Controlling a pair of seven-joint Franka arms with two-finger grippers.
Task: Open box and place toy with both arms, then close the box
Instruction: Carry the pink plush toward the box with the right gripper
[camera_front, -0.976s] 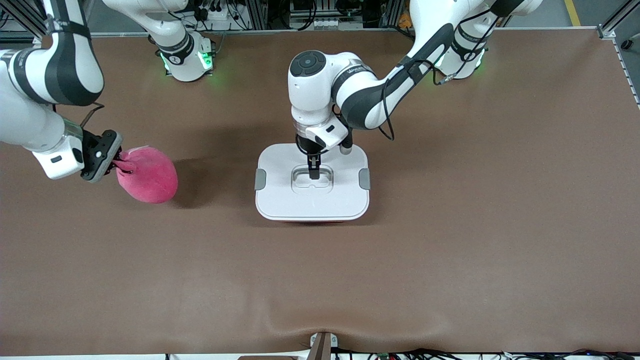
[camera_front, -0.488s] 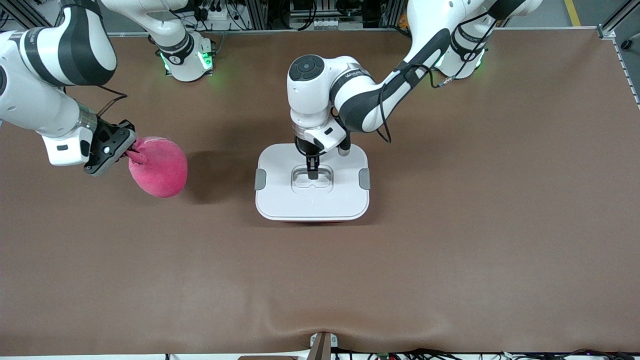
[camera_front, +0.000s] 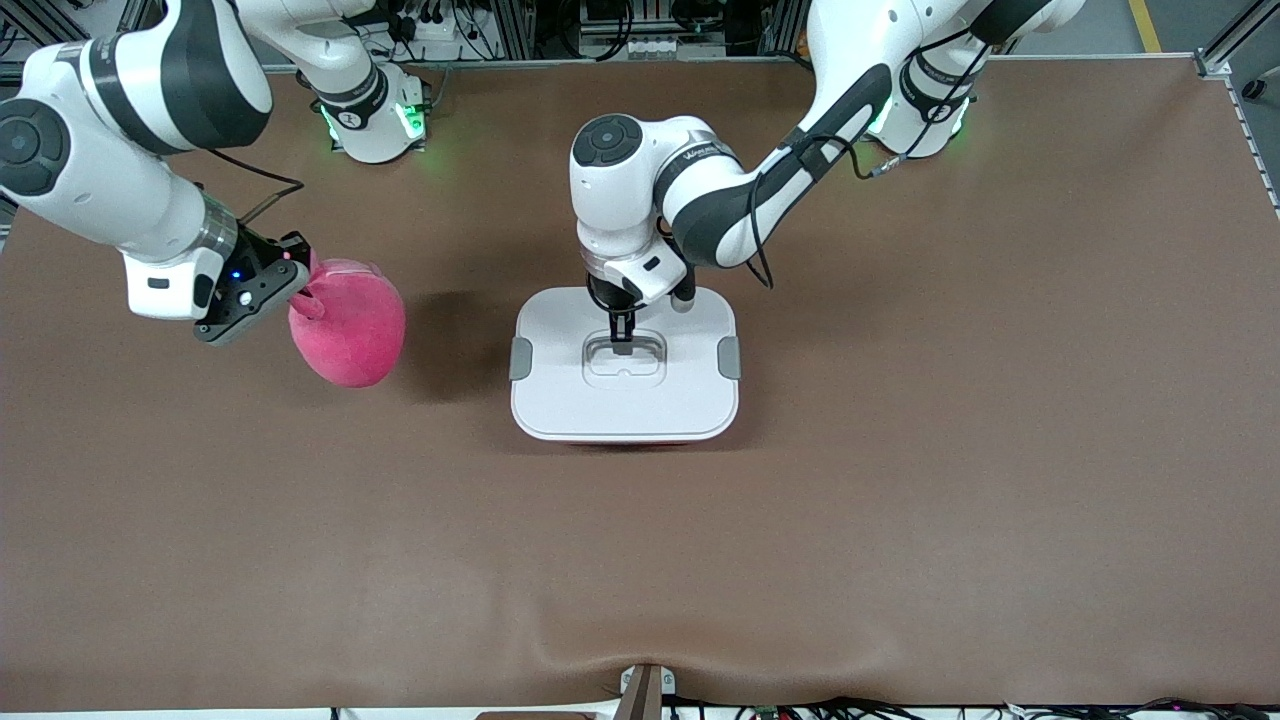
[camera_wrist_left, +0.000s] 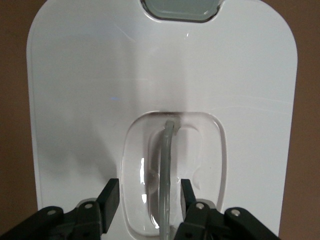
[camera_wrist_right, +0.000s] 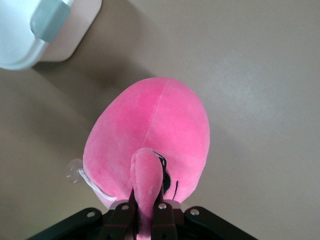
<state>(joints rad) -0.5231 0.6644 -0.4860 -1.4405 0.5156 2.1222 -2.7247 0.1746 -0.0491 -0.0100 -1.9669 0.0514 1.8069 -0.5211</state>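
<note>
The brown worktop (camera_front: 900, 520) is bare and wide around the box (camera_front: 625, 400) in the frame's middle. The left gripper (camera_front: 621, 338) has its jaws apart around the lid handle (camera_wrist_left: 167, 170). At upper left, the right gripper (camera_front: 305, 290) is clenched on the toy (camera_front: 350, 320), up in the air.

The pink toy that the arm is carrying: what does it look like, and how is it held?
The toy is a round, hot-pink plush blob, soft and velvety, with a seam down its middle and a bit of dark stitching near the top. The right gripper is shut on a small ear-like flap, so the toy hangs below it, off the table, toward the right arm's end and beside the closed box without touching it. Nothing else touches it.
</note>
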